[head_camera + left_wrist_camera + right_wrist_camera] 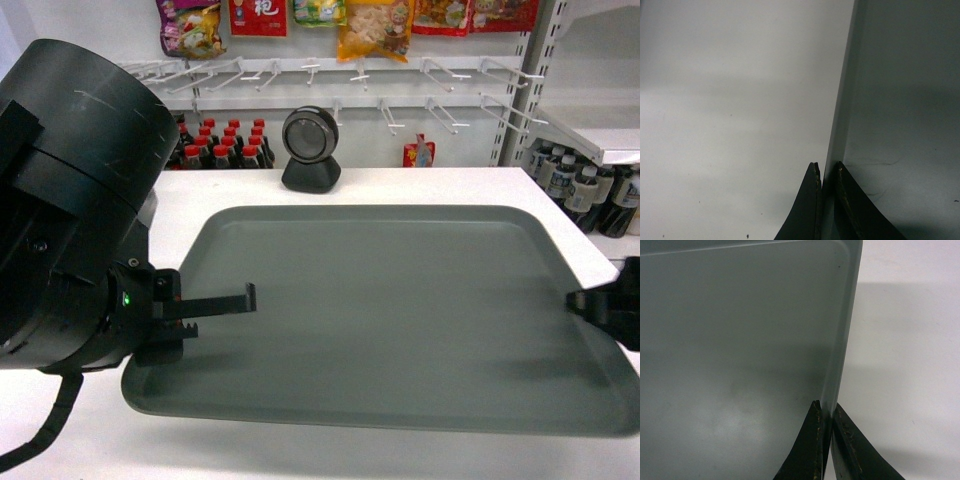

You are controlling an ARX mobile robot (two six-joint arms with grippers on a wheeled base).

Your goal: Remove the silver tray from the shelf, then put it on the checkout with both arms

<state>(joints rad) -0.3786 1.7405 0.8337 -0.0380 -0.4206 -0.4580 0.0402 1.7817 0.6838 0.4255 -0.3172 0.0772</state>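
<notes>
**Tray pinched at both short ends, long axis spanning arm to arm**

Left gripper [235,298] jaws pinch the silver tray [390,300] rim; right gripper [585,300] jaws likewise. Tray lies level over the checkout table [420,185], scanner [310,150] behind. Neither arm nearer; likely lower together.

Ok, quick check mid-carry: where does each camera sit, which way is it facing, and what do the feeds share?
Head: on the robot, slanting down at the matte silver rectangular tray over the white checkout counter; both black arms show.
Left wrist: on the left arm, looking along its jaws, which are shut on the tray's left rim.
Right wrist: on the right arm, looking along its jaws, shut on the tray's right rim.
Shared: the tray and counter appear in all three.
</notes>
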